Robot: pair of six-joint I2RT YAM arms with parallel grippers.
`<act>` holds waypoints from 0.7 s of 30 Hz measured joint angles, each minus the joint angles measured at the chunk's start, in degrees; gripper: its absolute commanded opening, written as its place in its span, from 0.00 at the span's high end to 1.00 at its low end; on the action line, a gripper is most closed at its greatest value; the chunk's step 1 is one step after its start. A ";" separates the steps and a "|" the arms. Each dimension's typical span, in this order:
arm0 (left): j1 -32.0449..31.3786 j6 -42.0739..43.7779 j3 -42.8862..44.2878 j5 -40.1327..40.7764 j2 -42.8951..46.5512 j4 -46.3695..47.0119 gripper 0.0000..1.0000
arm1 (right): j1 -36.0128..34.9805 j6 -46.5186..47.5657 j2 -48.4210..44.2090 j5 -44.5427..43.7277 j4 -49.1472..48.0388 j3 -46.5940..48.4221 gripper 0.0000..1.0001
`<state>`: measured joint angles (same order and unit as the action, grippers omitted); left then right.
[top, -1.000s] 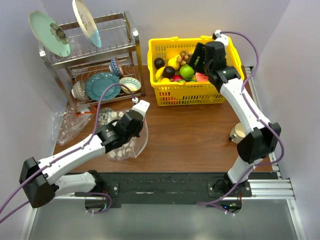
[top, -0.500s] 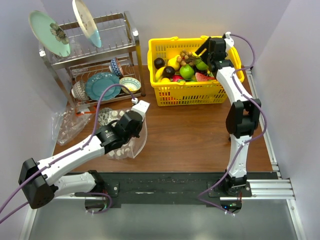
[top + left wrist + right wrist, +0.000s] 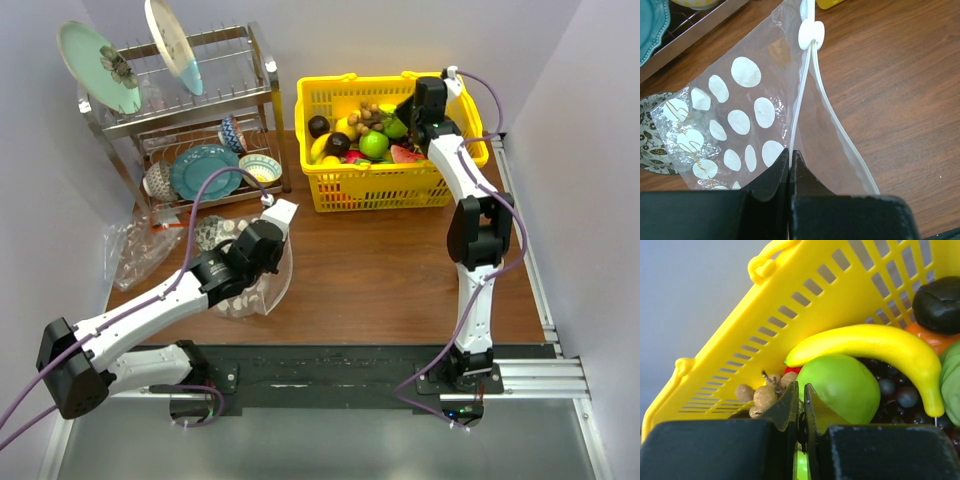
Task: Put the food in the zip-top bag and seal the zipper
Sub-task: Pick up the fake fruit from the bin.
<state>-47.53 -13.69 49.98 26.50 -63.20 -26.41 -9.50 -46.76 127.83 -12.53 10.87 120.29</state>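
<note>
Left jaws tight on one zip-top bag [image 3: 822,132]; right jaws closed by an apple [image 3: 374,145].

We see a brown wooden desk [image 3: 380,270] carrying a yellow basket [image 3: 380,185], a metal dish rack [image 3: 200,105], dotted plastic wrap [image 3: 740,120] and a clear bag [image 3: 826,145].

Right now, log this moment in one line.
left claw: shut on zip-top bag at zipper | right claw: shut in yellow basket beside tan ball cluster
</note>
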 measured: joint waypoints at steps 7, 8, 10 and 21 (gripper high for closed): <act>1.07 0.00 -0.09 -0.72 0.66 0.31 1.00 | -0.24 1.99 -6.58 1.20 -0.11 -5.03 1.00; 1.07 0.00 -0.13 -0.76 0.72 0.31 1.00 | -0.24 2.45 -7.96 1.36 0.02 -5.70 1.00; 1.07 0.00 -0.15 -0.76 0.85 0.33 1.00 | -0.24 3.41 -10.49 1.70 0.04 -6.21 1.00; 1.07 0.00 -0.26 -0.98 0.98 0.46 1.00 | -0.24 6.12 -26.01 10.01 -1.55 -9.35 1.00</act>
<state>-46.46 -13.69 49.71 25.52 -62.22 -25.96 -9.74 -40.64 101.82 -2.52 9.32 110.93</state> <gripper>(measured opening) 0.019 0.048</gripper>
